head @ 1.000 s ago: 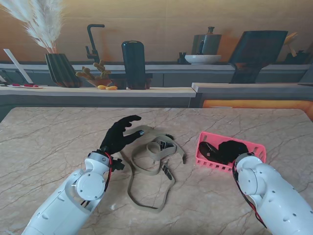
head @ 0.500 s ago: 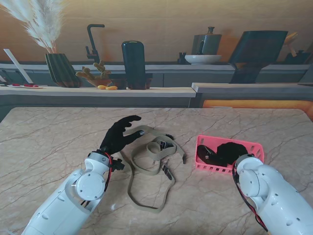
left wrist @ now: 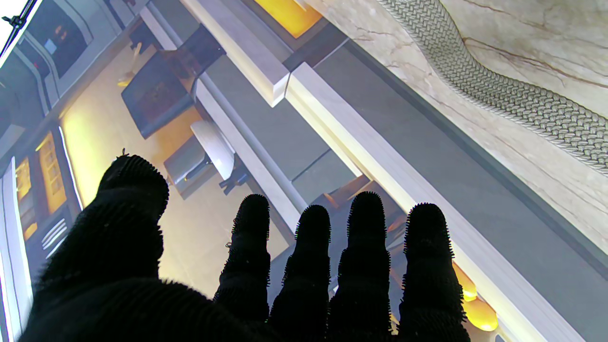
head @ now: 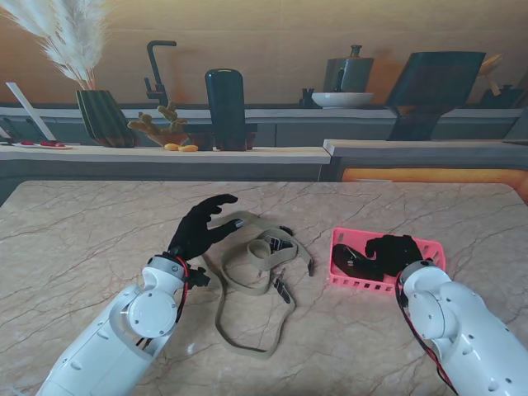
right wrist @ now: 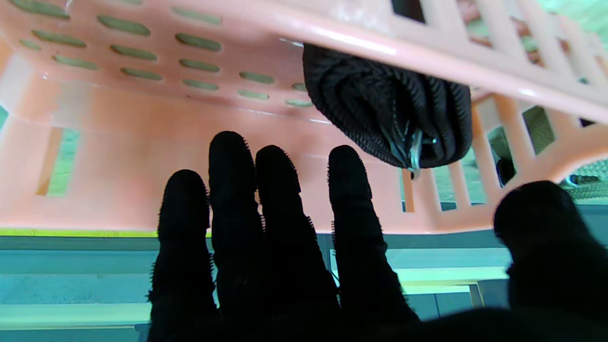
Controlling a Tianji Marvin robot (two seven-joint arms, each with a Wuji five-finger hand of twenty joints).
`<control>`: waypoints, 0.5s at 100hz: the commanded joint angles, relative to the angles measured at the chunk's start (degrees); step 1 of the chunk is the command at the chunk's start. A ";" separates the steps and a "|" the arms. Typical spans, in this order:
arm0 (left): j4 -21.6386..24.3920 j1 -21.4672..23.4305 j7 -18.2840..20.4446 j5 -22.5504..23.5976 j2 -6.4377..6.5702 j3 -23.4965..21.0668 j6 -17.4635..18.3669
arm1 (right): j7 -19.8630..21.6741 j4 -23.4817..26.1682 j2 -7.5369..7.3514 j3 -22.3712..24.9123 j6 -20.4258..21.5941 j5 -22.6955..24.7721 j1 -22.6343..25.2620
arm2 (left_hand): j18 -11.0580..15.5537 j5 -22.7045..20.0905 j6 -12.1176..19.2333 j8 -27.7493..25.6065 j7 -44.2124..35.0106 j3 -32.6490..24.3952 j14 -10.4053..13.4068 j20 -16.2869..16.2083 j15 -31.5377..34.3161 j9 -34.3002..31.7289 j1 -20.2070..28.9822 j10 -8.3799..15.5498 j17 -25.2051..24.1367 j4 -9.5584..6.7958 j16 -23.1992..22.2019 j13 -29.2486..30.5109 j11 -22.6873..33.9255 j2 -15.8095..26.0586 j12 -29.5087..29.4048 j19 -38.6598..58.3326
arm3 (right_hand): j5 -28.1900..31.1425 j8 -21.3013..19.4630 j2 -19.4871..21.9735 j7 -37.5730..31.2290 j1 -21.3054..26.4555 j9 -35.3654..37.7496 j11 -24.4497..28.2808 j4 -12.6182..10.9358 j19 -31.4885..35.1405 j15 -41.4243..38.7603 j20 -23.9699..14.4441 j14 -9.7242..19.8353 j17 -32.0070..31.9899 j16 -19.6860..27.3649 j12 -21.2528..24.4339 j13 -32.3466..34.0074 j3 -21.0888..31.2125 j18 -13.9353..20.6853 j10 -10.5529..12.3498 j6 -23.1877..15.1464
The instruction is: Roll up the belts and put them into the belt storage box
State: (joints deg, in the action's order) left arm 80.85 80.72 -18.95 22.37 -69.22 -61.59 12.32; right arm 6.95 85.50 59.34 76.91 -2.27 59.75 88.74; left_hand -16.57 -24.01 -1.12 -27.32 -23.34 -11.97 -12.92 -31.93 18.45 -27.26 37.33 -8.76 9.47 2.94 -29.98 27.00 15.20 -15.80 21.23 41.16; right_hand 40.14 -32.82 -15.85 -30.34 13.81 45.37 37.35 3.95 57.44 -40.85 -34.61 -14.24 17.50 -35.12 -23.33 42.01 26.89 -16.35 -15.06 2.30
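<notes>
A beige woven belt lies unrolled in loose loops at the table's middle; a stretch of the beige belt shows in the left wrist view. My left hand hovers open just left of it, fingers spread, holding nothing. The pink belt storage box stands to the right. A rolled black belt rests inside; the rolled black belt shows in the right wrist view too. My right hand hangs over the box, fingers extended and empty. My right hand is apart from the roll.
A counter along the table's far edge carries a ribbed vase, a dark cylinder and a white bowl. Bare marble table top lies left of my left arm and on the near side of the belt.
My right hand has lifted and drawn back a little from the black roll in the box. The box shifted slightly left. The left hand and the beige belt have not moved.
</notes>
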 commanded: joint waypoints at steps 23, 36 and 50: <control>0.18 0.40 -0.03 -0.07 -0.27 -0.07 -0.19 | -3.11 3.75 0.66 1.35 2.62 -0.99 2.35 | 0.07 -0.36 0.96 -0.72 1.68 1.26 1.02 -0.86 -0.51 0.30 1.06 -0.18 -0.71 -2.04 0.30 -1.76 -1.49 2.12 -0.10 -0.87 | -1.85 -0.26 1.30 0.63 1.44 -1.92 -0.14 -1.71 -2.97 1.72 1.12 1.11 -2.06 1.12 0.58 -3.12 0.42 0.41 -0.74 0.64; 0.11 0.41 -0.01 0.04 -0.24 -0.11 -0.13 | -3.89 5.95 0.95 2.16 6.38 -3.52 3.75 | 0.11 -0.36 0.95 -0.71 1.69 1.30 1.01 -0.87 -0.49 0.25 1.08 -0.27 -0.72 -2.05 0.30 -1.71 -1.48 2.13 -0.10 -0.86 | -3.26 -1.25 -1.41 -0.76 4.71 -3.41 -0.41 -2.02 -4.77 2.83 1.36 2.99 -2.64 1.67 0.72 -4.18 1.57 0.98 0.81 -2.79; 0.15 0.47 0.02 0.02 -0.23 -0.11 -0.13 | -3.00 8.62 0.88 2.47 11.29 -4.98 5.17 | 0.10 -0.39 0.99 -0.71 1.67 1.39 1.02 -0.90 -0.50 0.26 1.05 -0.16 -0.75 -2.04 0.30 -1.73 -1.50 2.16 -0.11 -0.84 | -3.66 -2.22 -4.17 -3.73 7.87 -4.19 -1.49 -2.16 -5.93 4.35 1.28 4.01 -2.36 2.30 0.98 -4.51 2.02 1.53 1.57 -8.25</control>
State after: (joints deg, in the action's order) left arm 80.83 80.74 -18.95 22.44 -69.22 -61.65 12.31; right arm 3.47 92.28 59.97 80.01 8.19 54.91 93.11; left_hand -16.57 -24.02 -1.12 -27.32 -23.34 -11.97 -12.92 -31.93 18.45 -27.26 37.33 -8.77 9.37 2.94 -29.97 27.00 15.20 -15.80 21.23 41.16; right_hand 38.09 -34.26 -16.39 -32.53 20.44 42.44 36.85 3.62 52.75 -37.64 -33.89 -11.53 15.85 -33.64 -22.74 39.23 28.17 -15.61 -14.16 -3.52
